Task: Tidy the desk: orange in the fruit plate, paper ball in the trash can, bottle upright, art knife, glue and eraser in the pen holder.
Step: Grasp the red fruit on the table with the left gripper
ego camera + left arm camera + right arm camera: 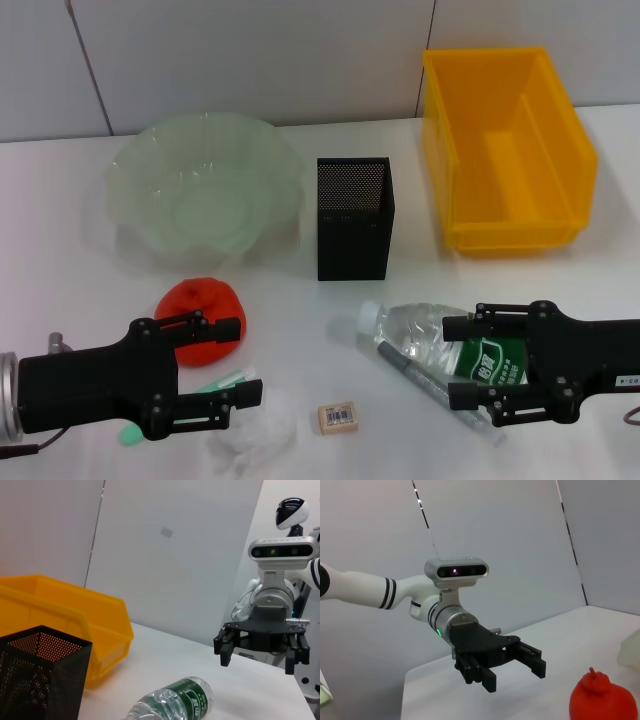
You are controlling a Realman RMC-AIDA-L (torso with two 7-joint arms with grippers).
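Nearest the robot, both the left gripper [245, 360] and right gripper [450, 360] hang with fingers spread and empty above the paper ball [255, 435], eraser [337, 417], orange [200, 310] and lying bottle [440, 345]. Farther back, the fruit plate [140, 160], pen holder [352, 225] and trash can [570, 150] appear unfilled, so seemingly nothing is done.

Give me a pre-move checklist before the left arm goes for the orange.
1. Left gripper open: ok.
2. Orange unobstructed, beside the left gripper: ok.
3. Fruit plate empty, ready to receive: ok.
4. Right gripper open, out of the way over the lying bottle: ok.
5. Paper ball and eraser clear of the path to the plate: ok.
6. Height of the left gripper above the table: cannot tell.
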